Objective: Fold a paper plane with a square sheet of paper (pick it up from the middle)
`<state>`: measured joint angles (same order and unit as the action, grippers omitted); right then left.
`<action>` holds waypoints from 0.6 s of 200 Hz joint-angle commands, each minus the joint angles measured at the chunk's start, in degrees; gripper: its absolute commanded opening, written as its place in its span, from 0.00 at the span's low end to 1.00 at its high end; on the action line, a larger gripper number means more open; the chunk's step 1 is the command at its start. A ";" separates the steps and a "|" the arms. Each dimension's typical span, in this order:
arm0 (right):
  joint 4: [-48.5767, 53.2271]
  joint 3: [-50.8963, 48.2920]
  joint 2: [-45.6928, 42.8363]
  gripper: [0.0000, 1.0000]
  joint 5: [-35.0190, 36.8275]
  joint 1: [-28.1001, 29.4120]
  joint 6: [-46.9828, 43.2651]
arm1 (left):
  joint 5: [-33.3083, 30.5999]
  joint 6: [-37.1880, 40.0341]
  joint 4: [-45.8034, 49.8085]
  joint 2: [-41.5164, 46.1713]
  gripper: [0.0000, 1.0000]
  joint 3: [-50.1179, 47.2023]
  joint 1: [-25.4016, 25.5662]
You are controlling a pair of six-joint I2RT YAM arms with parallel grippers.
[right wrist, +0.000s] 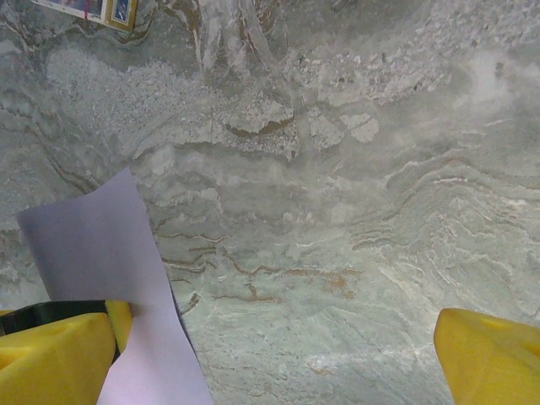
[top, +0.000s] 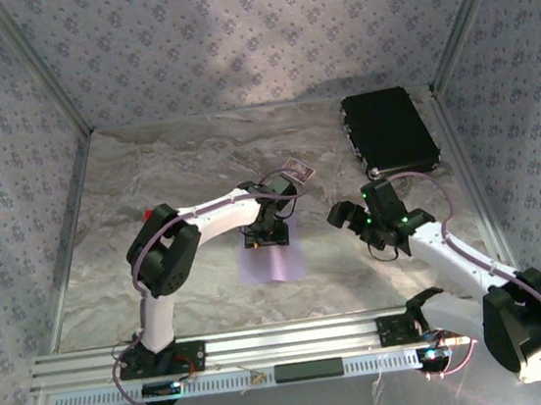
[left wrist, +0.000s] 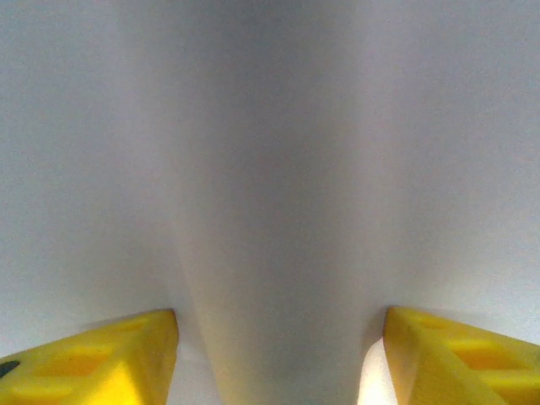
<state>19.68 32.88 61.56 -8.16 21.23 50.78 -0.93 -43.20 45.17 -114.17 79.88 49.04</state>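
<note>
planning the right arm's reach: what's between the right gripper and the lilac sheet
Bare marbled tabletop: in the top external view nothing sits between the right gripper and the square sheet of paper.

Pale wall panels [top: 231,39] printed with a small repeating floral motif closed in the top, left and right of the overhead frame, joined by slim metal corner posts [top: 37,68]. A brighter patch of light lay on the back panel, top centre. The tabletop [top: 177,165] showed grey-green marbling with rusty veins, possibly a printed covering. A ribbed aluminium rail [top: 297,337] crossed the bottom.
</note>
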 commanded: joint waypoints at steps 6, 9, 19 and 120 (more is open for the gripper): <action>2.52 1.48 -1.68 0.99 1.91 -0.40 1.72 | 0.18 0.52 -2.91 2.73 0.57 -1.76 0.36; 2.59 1.48 -1.74 0.99 1.96 -0.36 1.80 | 0.18 0.56 -3.08 2.92 0.56 -1.82 0.40; 2.90 1.44 -2.01 0.99 2.27 -0.37 2.20 | 0.22 0.53 -3.82 3.55 0.51 -2.16 0.39; 1.88 1.46 -5.40 0.99 2.53 -0.38 3.01 | 7.97 -1.14 -17.79 14.60 0.43 -7.57 -0.86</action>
<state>21.26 32.93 58.08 -6.46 21.23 53.17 1.08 -43.46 34.15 -103.18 74.37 49.10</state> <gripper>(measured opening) 0.991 0.432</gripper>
